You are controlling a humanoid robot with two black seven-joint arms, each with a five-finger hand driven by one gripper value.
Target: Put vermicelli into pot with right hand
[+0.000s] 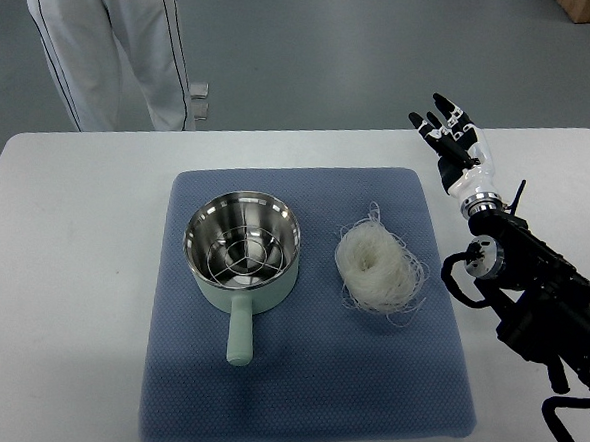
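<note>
A white table (64, 227) is covered at its middle by a blue mat (295, 381), with bare tabletop left on both sides and along the far edge. The pot (241, 250), pale green with a steel interior, is set on the mat's left half, its handle pointed toward the near edge. The vermicelli (377, 266) is laid as a loose white nest on the mat just right of the pot, apart from it. The right hand (452, 140) is held above the table's far right part, beyond the mat's corner and well clear of the vermicelli; its fingers are spread and nothing is held or touched. A person's legs (116, 40) are seen beyond the far edge.
</note>
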